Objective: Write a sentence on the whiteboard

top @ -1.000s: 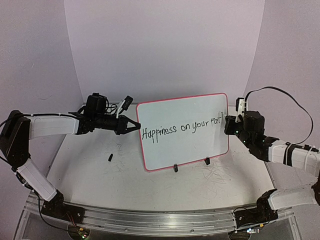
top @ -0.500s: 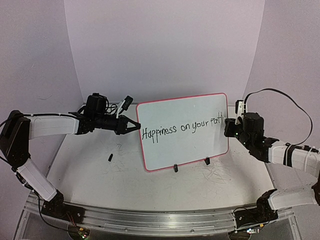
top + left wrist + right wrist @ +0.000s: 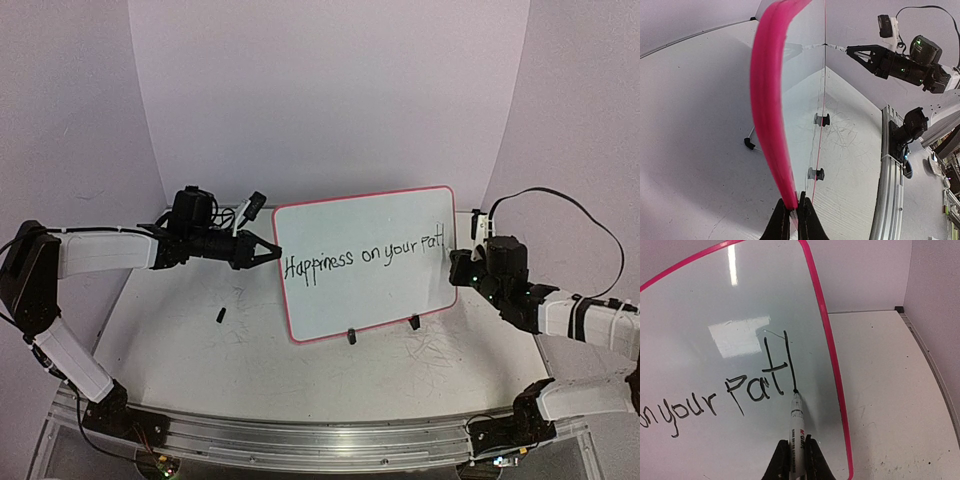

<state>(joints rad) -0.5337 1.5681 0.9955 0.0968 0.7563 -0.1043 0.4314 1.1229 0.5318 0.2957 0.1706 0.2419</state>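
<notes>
The whiteboard [image 3: 370, 290] stands upright on two black clip feet, red-rimmed, mid-table. Its sentence [image 3: 362, 257] reads "Happiness on your pat" plus a fresh vertical stroke. My left gripper [image 3: 272, 252] is shut on the board's left rim [image 3: 771, 125], pinching the pink edge between its fingertips [image 3: 794, 216]. My right gripper [image 3: 796, 460] is shut on a white marker [image 3: 796, 425]; the marker's tip touches the whiteboard [image 3: 700, 305] at the foot of the last stroke of the sentence [image 3: 760, 385], near the right rim. In the top view the right gripper [image 3: 457, 263] sits at the board's right edge.
A small black marker cap [image 3: 219, 315] lies on the table left of the board. Grey scribble marks [image 3: 440, 350] cover the tabletop on the right. A metal rail [image 3: 300, 440] runs along the near edge. Purple walls enclose the sides and back.
My right gripper has moved downward along the board's right edge, drawing a vertical stroke after "pat". The left arm and board have stayed still.
</notes>
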